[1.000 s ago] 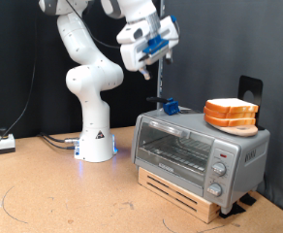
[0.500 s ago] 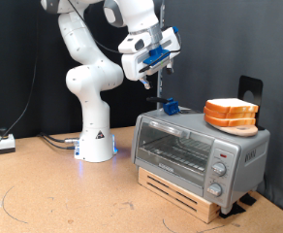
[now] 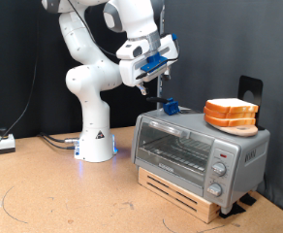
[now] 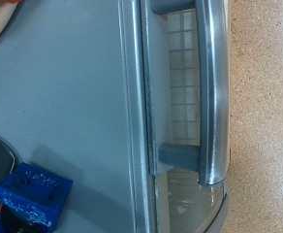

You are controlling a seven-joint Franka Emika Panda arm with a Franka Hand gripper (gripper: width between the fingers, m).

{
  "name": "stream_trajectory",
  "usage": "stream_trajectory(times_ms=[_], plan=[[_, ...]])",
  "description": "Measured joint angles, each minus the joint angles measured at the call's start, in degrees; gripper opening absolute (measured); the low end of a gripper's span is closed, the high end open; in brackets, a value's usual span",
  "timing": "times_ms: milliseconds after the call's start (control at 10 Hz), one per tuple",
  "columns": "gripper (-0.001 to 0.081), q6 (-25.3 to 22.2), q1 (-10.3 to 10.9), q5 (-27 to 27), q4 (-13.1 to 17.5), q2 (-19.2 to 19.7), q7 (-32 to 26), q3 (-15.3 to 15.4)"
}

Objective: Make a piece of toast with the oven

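Overhead, the end effector [image 3: 147, 78] hung above the boxy silver oven [image 3: 200, 150]; it was wide open. Glass door shut, smooth grey bar handle [image 4: 212, 92], wire rack behind.

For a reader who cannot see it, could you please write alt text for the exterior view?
A white robot arm holds its gripper in the air above the left end of a silver oven whose glass door is closed. A stack of bread slices and a small blue object rest on the oven's top, and the oven stands on a wooden crate on a brown table.
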Motion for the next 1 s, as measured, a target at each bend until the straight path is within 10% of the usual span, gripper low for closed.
stream_trajectory(times_ms=[1000], plan=[[0.0807, 8.12, -1.48, -1.53, -6.55, 4.17, -3.17, -1.16]])
